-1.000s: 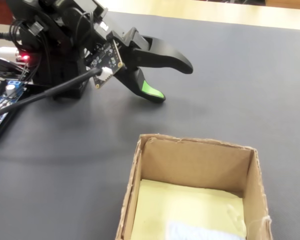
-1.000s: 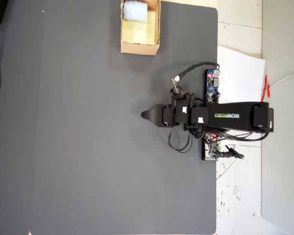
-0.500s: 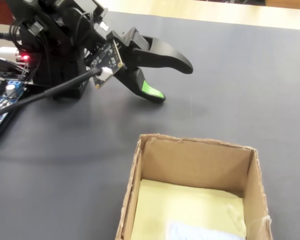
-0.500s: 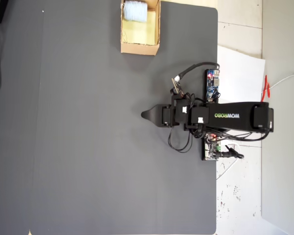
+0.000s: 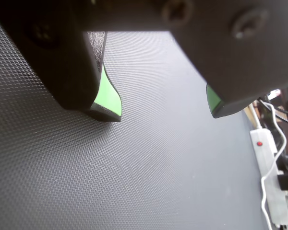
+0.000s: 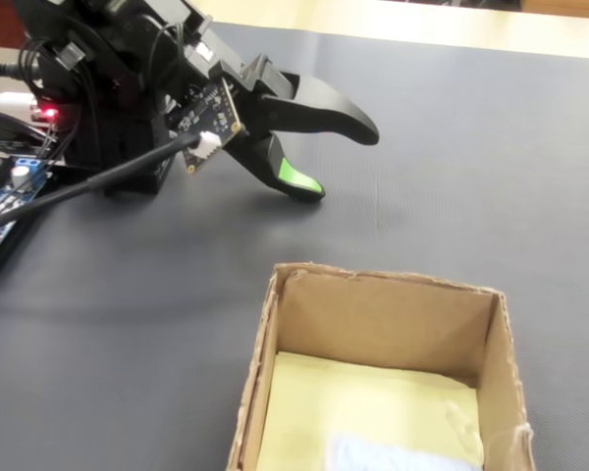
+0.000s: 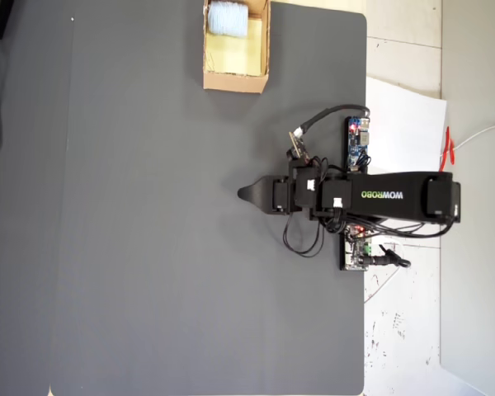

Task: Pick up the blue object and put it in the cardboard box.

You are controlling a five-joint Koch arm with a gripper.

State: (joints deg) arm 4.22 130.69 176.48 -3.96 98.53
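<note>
The blue object [image 7: 227,18] lies inside the cardboard box [image 7: 235,82], against its far end in the overhead view. In the fixed view the blue object [image 6: 393,456] shows at the bottom edge, on the pale yellow floor of the box [image 6: 383,324]. My gripper [image 6: 339,162] hangs low over the dark mat, well away from the box and open. The wrist view shows the gripper [image 5: 164,112] with green pads [image 5: 108,96] set wide apart and only bare mat between them. From overhead the gripper [image 7: 243,195] points left at mid-mat.
A dark textured mat [image 7: 148,247] covers the table. Circuit boards [image 7: 359,140] and loose cables sit by the arm's base, on the mat's right edge. A white paper sheet [image 7: 404,124] lies beyond them. A white power strip [image 5: 271,177] with a cable lies at the wrist view's right.
</note>
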